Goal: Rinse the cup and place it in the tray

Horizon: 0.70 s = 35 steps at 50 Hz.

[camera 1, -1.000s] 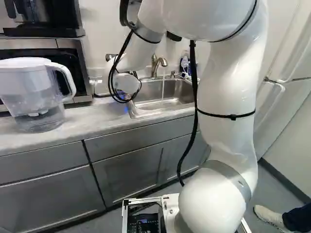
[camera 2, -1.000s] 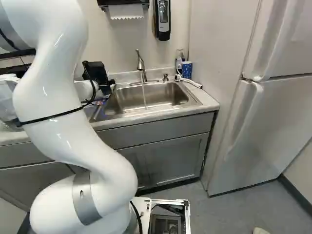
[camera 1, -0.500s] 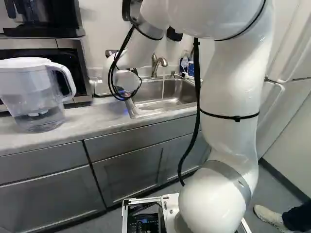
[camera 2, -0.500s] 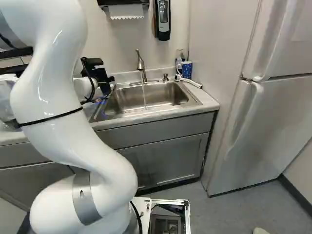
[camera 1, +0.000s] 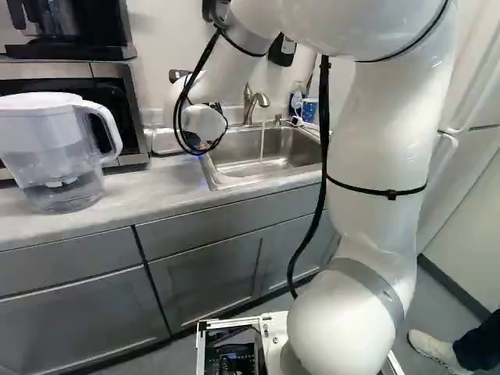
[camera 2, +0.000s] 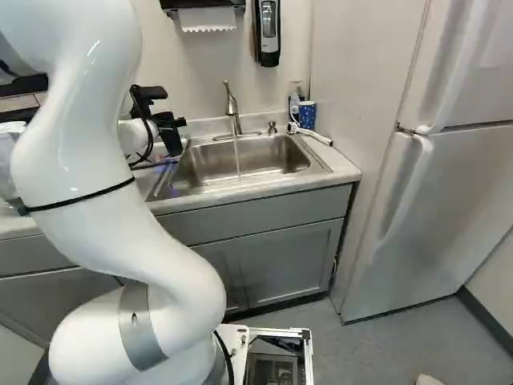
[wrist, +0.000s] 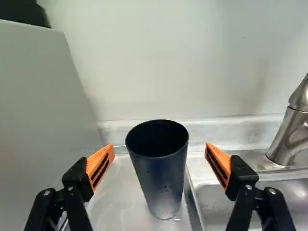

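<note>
Dark cup upright in tray, just beside sink. Tool at sink's tray side, spread wide, finger either side of cup, neither touching. Faucet at sink's back edge (thin stream running).

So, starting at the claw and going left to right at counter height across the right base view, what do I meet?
Claw → faucet → small metal fitting → blue spotted container → refrigerator
</note>
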Available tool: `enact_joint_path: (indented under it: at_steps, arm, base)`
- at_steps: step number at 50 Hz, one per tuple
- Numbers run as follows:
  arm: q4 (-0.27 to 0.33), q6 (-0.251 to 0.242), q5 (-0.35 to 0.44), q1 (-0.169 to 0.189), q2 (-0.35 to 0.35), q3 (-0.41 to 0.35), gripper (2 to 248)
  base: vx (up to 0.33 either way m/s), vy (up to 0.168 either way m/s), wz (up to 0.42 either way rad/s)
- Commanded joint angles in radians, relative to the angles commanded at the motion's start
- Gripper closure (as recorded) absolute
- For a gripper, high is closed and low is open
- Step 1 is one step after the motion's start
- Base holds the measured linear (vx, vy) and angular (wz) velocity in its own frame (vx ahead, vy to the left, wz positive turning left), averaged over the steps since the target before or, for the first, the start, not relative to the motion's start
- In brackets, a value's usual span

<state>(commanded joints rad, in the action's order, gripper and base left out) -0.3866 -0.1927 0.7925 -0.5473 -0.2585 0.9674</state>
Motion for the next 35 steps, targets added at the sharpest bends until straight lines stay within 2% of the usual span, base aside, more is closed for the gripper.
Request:
enact_joint_path:
  at_steps: [35]
  arm:
    - [0.032,0.0,0.0,0.005,0.049,0.023,3]
  base:
    - [0.0,0.0,0.0]
